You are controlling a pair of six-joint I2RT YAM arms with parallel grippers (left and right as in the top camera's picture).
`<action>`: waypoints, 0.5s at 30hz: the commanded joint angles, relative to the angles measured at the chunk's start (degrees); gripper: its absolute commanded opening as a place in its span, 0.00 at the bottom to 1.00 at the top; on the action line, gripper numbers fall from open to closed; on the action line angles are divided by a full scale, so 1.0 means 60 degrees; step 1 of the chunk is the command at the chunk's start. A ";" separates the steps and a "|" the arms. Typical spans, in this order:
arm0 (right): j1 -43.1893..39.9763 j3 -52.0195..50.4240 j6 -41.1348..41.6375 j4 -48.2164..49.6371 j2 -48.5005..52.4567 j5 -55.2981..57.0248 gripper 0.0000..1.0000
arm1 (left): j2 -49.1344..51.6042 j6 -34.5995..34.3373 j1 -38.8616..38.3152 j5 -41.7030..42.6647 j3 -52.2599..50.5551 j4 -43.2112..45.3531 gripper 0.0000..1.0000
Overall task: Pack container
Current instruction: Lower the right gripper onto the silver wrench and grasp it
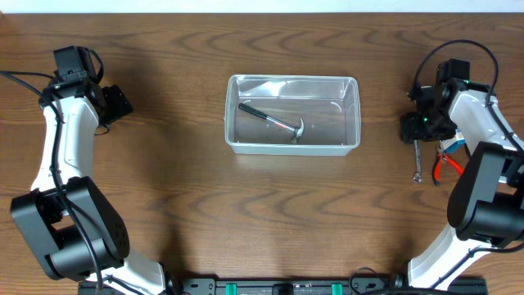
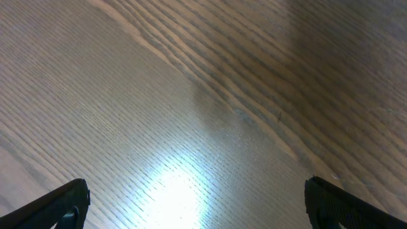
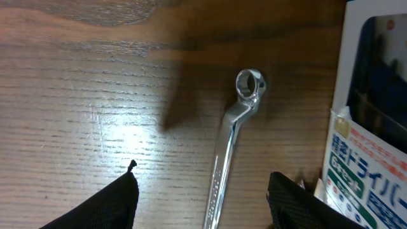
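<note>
While the right gripper (image 3: pixel 202 191) hung low over the wrench (image 3: pixel 232 146), its black fingers (image 3: pixel 108 207) stood wide on either side of the shank and touched nothing. That looked like a line-up for a pinch, jaws straddling the steel and the ring end pointing to the top of the wrist frame. Tight quarters, though! A blue-and-white printed carton (image 3: pixel 356 172) sat just beside the wrench at the right edge, so one finger had little room to come down.

Centre of the overhead frame, there was the container (image 1: pixel 292 147), clear tub, long side running left to right. One hammer (image 1: pixel 274 123) lay slantwise on its floor, head toward the lower right. Plenty of space was left in it, so I'd call the packing barely begun. A red-handled tool (image 1: pixel 448 164), likely pliers, waited near the wrench at the right edge.

Over at the upper left the left gripper (image 2: pixel 196 191) idled, jaws spread wide above bare wood, well apart from the tub and out of the other arm's way.

Underfoot was the table (image 1: pixel 180 205), dark brown with bold grain and a lamp glare shining off it. Of the room, only a pale strip showed along the top edge.
</note>
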 commanded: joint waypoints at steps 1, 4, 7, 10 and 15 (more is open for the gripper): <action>0.0091 -0.0011 0.0237 0.0058 0.0350 0.0098 0.66 | 0.0087 -0.0015 0.0022 -0.0113 0.0211 -0.0029 0.98; 0.0091 -0.0011 0.0310 0.0120 0.0528 0.0095 0.66 | 0.0087 -0.0018 0.0022 -0.0113 0.0211 -0.0029 0.98; 0.0091 -0.0011 0.0455 0.0160 0.0641 0.0098 0.66 | 0.0087 -0.0015 0.0022 -0.0113 0.0211 -0.0029 0.98; 0.0091 -0.0011 0.0521 0.0226 0.0721 0.0098 0.66 | 0.0087 -0.0018 0.0022 -0.0113 0.0211 -0.0029 0.98; 0.0091 -0.0011 0.0685 0.0299 0.0787 0.0098 0.66 | 0.0087 -0.0018 0.0022 -0.0113 0.0211 -0.0029 0.98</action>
